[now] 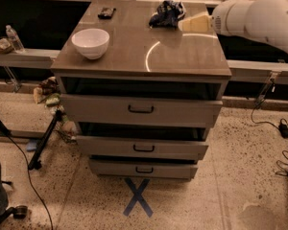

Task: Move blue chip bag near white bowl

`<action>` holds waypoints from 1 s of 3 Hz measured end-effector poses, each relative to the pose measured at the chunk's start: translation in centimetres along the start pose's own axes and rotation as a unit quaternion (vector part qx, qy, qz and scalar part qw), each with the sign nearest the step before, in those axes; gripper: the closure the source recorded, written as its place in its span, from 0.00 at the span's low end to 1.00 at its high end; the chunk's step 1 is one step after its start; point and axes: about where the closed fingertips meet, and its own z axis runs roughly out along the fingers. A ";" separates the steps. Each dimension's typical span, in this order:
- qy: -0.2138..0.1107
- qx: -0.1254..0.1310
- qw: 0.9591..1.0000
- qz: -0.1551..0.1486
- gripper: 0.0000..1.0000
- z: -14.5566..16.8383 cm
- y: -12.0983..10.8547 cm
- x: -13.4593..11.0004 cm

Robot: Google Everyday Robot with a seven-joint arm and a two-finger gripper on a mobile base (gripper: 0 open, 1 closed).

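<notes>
The blue chip bag (166,13), crumpled dark blue foil with white patches, lies at the back of the cabinet top, right of centre. The white bowl (90,42) stands on the front left of the same top. My gripper (187,24) reaches in from the right on a white arm (259,18). Its cream-coloured end sits just right of the bag, close to it, above the top's back right part. It holds nothing that I can see.
A small flat black object (106,12) lies at the back left of the grey cabinet top (144,63). Three drawers (140,110) stand slightly open below. A water bottle (13,37) stands on a ledge at left. Cables lie on the floor at right.
</notes>
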 end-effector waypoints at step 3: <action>-0.040 0.045 0.998 0.027 0.00 9.5 -4.3 -0.1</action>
